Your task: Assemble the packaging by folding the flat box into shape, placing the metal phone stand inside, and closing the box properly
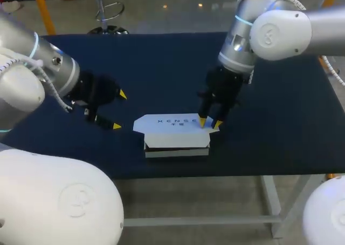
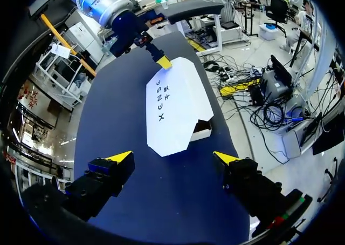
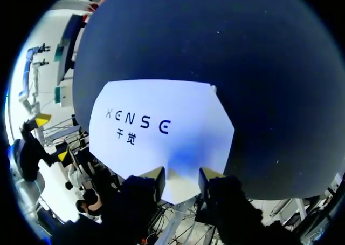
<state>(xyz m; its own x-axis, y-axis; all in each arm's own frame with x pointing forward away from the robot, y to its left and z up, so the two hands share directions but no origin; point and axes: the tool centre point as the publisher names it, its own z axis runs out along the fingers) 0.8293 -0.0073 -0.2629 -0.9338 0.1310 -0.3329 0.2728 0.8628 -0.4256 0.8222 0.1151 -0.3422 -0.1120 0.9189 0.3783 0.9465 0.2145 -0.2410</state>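
Resting both tips on the right end of the lid [image 1: 168, 122], the right jaws stood narrow, holding nothing. The left jaws hung wide and empty, apart from the box [image 1: 177, 145]. The white box sat folded near the surface's [image 1: 161, 67] front edge, lid down. I think only tucking remained. No stand showed.

White box [image 1: 170, 131] lies with its printed lid folded flat.
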